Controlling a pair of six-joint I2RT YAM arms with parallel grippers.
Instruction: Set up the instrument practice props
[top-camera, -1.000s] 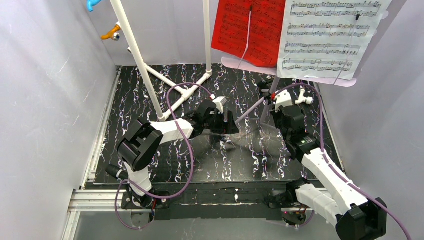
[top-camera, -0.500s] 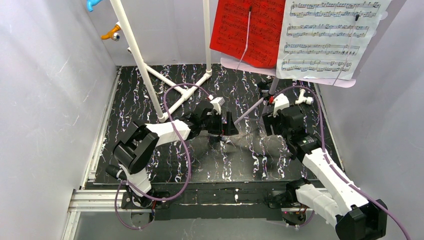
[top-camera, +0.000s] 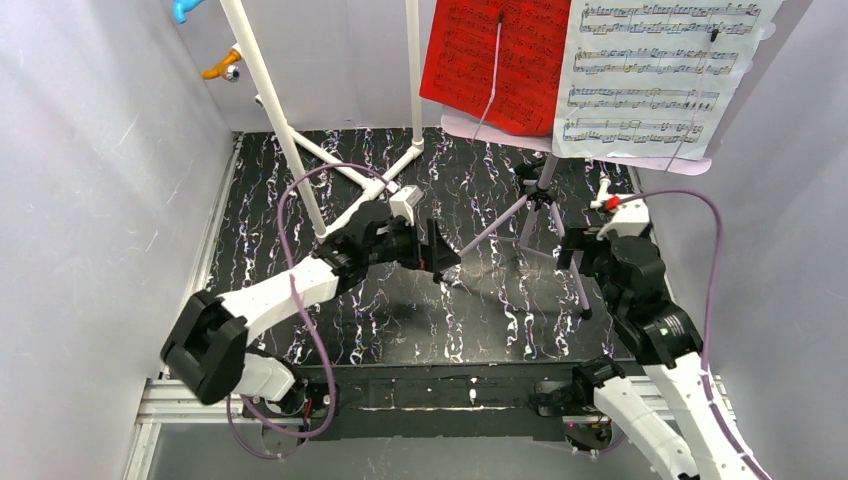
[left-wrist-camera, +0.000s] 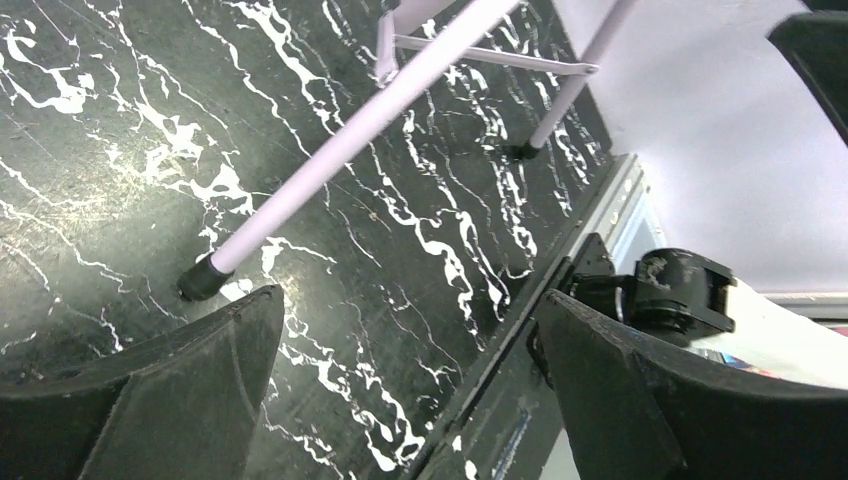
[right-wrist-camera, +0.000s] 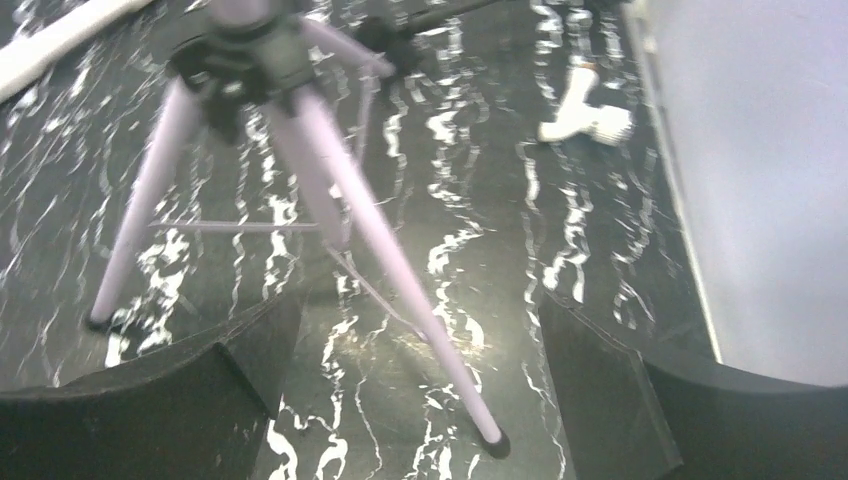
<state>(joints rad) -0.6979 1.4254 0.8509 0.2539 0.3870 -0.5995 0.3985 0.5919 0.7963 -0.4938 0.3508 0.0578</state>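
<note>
The lilac tripod music stand is upright on the desk, with the red music sheet and white music sheet mounted. The left pincer and right pincer gape empty. Placement seems done; any retreat must clear the legs.

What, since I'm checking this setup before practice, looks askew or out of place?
The red music sheet sits tilted on the music stand beside the straighter white music sheet. A small white object lies loose on the table near the right wall.
</note>
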